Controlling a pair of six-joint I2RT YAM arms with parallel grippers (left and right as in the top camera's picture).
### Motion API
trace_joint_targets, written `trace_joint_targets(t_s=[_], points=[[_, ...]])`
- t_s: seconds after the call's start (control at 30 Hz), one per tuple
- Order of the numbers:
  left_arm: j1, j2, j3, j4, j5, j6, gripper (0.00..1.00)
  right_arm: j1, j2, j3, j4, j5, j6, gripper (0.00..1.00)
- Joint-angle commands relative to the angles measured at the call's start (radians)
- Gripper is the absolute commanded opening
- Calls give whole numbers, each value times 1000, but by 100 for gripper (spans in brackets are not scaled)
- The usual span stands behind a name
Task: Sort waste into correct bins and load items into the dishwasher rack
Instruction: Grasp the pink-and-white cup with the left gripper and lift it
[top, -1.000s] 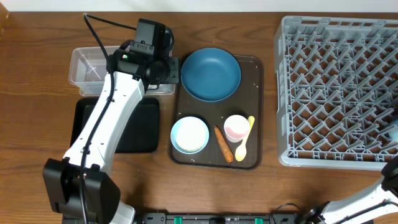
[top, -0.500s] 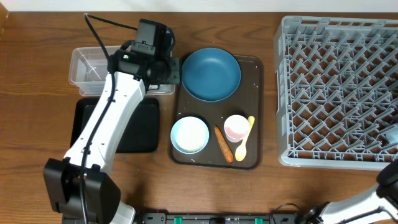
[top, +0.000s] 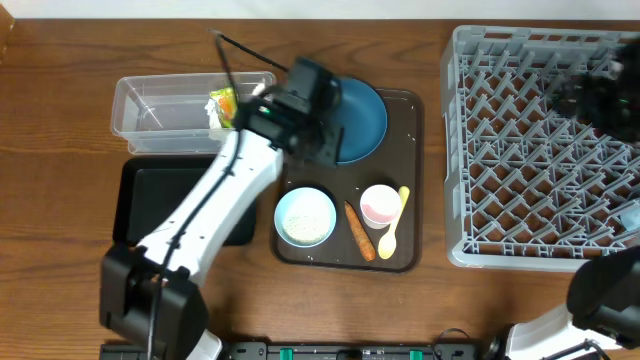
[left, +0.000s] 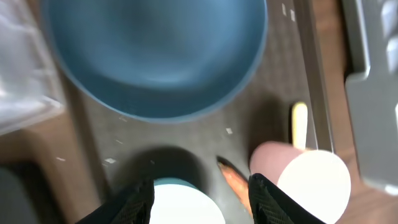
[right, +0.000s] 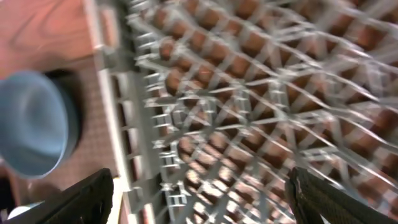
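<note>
Grey plastic takes most of the right side of the table: the dishwasher rack (top: 530, 160), its grid mostly bare as far as I can see. My right gripper (right: 200, 177) hangs above it, blurred in the overhead view, with the jaws wide apart and nothing between them.

Next in size is the dark brown serving tray (top: 410, 150) in the middle. On the left stand the two bins, the clear tub (top: 160, 85) at the back and the black tray (top: 150, 200) in front of it.

The serving tray carries the blue plate (top: 362, 120), the bowl (top: 305, 217), the small pink cup (top: 380, 205), the yellow spoon (top: 392, 225) and the carrot piece (top: 359, 231). The carrot lies between bowl and cup, just beside the spoon. The wrapper (top: 222, 103) is inside the clear tub, at its right end. A few rice grains (left: 229, 130) are loose on the serving tray.

My left gripper (left: 200, 186) is over the serving tray, between plate and bowl, fingers apart and holding nothing.

I judge the waste sorting is in hand and the pink cup is the next piece. That calls for lowering the left gripper to the cup and closing on it, without pushing the carrot or the spoon.
</note>
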Motion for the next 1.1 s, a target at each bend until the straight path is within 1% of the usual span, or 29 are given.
trace_joint_targets(t_s=[0.0,0.13,0.27,0.67,0.73,0.77,0.83,0.93,1.07], points=[[-47,27,-36,-5,-5,10,52,68,7,-10,7,-7,-28,89],[-100,40,-64,-5,-5,6,52,135,8,-10,12,35,-29,90],[-147,66,-70,-2,-5,6,52,173,8,-10,13,40,-29,90],[-229,154,-72,10,-5,2,51,176,8,-10,8,40,-29,91],[-231,169,-72,14,-5,3,43,176,8,-10,8,39,-29,91],[-231,174,-72,18,-6,3,34,176,8,-10,8,39,-29,91],[-230,174,-72,32,-6,3,22,176,8,-10,8,40,-29,91],[-230,174,-72,58,-6,3,13,176,8,-10,8,40,-29,92],[-229,174,-72,68,-6,3,6,175,8,-10,6,40,-29,92]])
